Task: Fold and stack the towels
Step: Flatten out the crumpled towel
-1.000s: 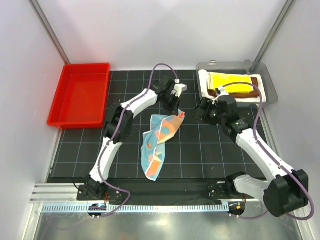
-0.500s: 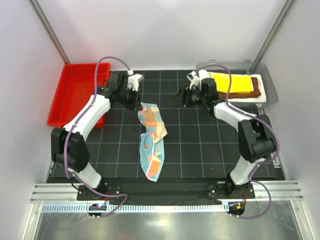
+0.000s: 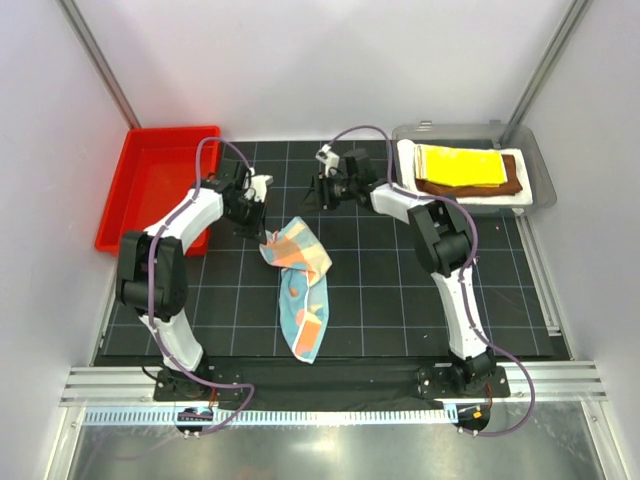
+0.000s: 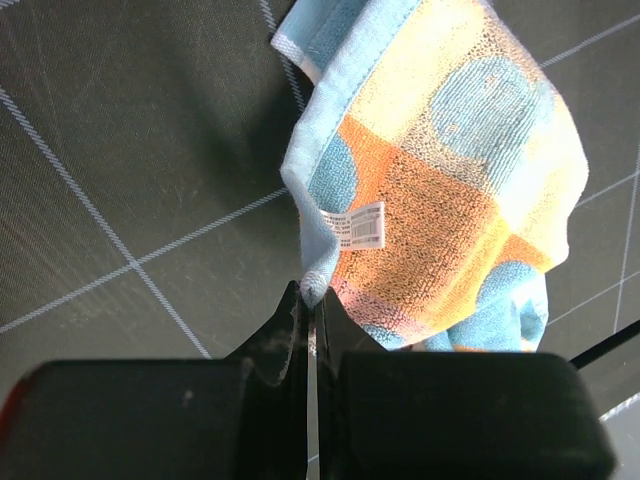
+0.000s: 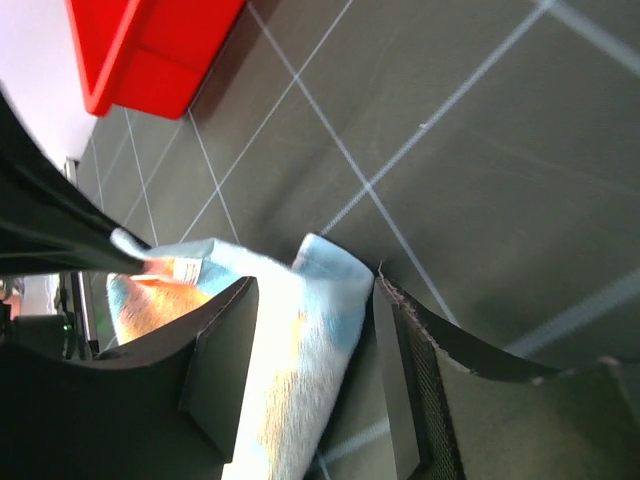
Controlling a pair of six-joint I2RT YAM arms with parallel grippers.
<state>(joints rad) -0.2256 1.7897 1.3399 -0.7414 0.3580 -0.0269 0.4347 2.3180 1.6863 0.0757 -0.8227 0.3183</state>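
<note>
The light blue towel with orange spots (image 3: 302,285) lies long on the black mat, its far end lifted and bunched. My left gripper (image 3: 259,226) is shut on that end's corner; the left wrist view shows the tips (image 4: 310,296) pinching the blue hem below the towel (image 4: 440,190) and its white label. My right gripper (image 3: 316,194) hovers just beyond the far end. In the right wrist view its jaws (image 5: 315,300) stand apart, and the towel's blue edge (image 5: 300,340) shows between them, unpinched. A yellow towel (image 3: 460,165) lies folded on a rust-brown one (image 3: 512,183) over a white one (image 3: 408,158).
The folded stack sits in a clear tray (image 3: 537,172) at the back right. A red bin (image 3: 160,190) stands at the back left, also visible as the red bin (image 5: 150,50) in the right wrist view. Cage walls and posts close in both sides.
My left gripper has carried the towel's far corner leftward, bunching that end. The right arm has swung left from the clear tray to the towel's far end, its jaws narrowing.
</note>
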